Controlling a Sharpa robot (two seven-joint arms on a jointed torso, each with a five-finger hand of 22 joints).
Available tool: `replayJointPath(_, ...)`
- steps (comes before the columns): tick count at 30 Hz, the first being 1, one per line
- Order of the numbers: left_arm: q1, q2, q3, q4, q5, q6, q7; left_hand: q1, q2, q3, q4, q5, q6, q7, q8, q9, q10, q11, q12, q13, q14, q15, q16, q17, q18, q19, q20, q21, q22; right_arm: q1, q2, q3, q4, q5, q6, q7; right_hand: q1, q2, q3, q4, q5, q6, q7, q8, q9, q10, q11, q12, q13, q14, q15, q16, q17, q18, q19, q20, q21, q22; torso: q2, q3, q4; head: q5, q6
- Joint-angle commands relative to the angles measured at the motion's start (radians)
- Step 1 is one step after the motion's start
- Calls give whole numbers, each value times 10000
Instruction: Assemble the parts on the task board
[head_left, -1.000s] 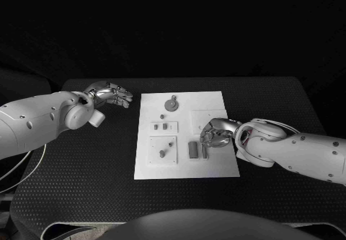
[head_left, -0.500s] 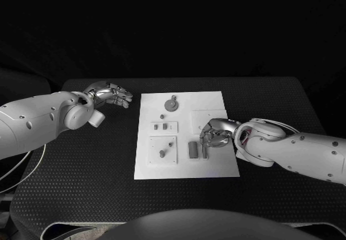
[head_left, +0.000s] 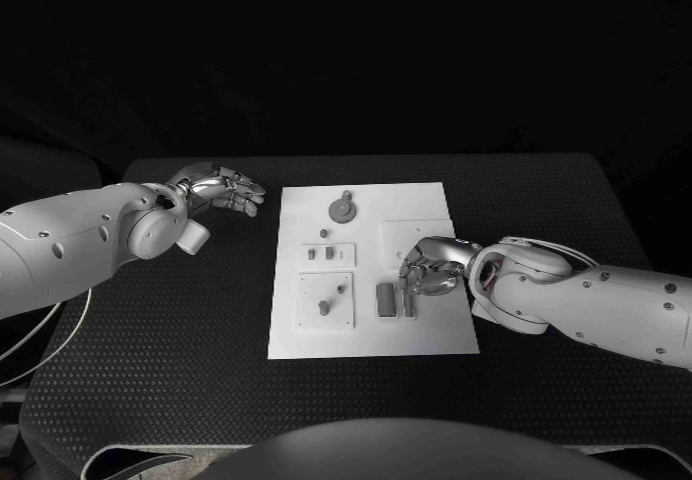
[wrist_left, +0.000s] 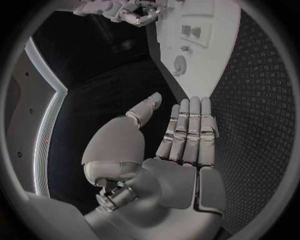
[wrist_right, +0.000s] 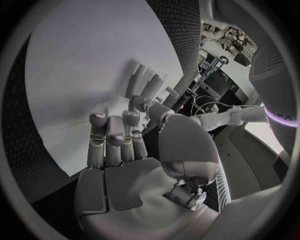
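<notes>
You are seeing the right hand (head_left: 430, 268) sitting low over the task board's (head_left: 433, 335) right side, just beside the two upright grey bars (head_left: 394, 299), so its white arm (head_left: 591, 300) is blocking any approach from that edge. The left hand (head_left: 224, 190) is hovering over bare worktop (head_left: 173, 330), apart from the board's far left corner. The round part (head_left: 343, 209) and the left blocks (head_left: 326, 300) are lying uncovered, reachable from above.

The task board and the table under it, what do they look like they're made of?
The task board looks like smooth matte white plastic, possibly painted sheet: flat, even, no grain. The table looks like black textured rubber or woven matting, going by its fine regular dot pattern.
</notes>
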Motion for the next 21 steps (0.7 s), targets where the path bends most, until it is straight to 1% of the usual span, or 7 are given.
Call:
replayJointPath(1,5,17,3,7,10,142,66,1,71,64,2,63,-60,-15,37,-16,-7,58,52,-15,43,21,-49,12,62,-54,2,24,15,-42,-57,-31,-59,-123,70,-20,-17,111,6,-65,11,122,53,60,30,3,-79,-2,-17,11,-89,39,17,273,-33,9,2,165,0,-6,-4,-9,2)
replayJointPath(6,4,34,3,-5,10,164,63,1,70,64,1,64,-62,-15,38,-17,-7,58,52,-16,43,21,-51,14,62,-55,2,24,15,-48,-61,-31,-46,134,-94,137,-20,120,3,-65,10,141,44,71,40,9,-88,-3,-18,25,-91,49,38,273,-30,10,6,165,-1,-5,2,-22,2)
replayJointPath(12,4,43,3,-11,10,177,60,1,71,65,0,64,-63,-15,38,-18,-8,58,52,-18,43,21,-54,17,62,-55,2,24,16,-48,-78,-30,-13,839,-502,495,-27,134,1,-62,10,150,39,76,46,13,-94,-4,-20,29,-94,51,40,273,-24,10,9,165,0,-8,6,-24,2)
replayJointPath(21,2,45,1,-16,9,192,49,0,71,65,0,64,-65,-15,40,-19,-9,58,52,-19,43,21,-57,22,62,-57,2,24,16,-48,-155,-27,75,1209,-937,809,-42,126,-6,-59,9,122,42,61,46,17,-94,-9,-23,16,-105,39,16,273,-15,6,11,161,-2,-12,14,-10,2)
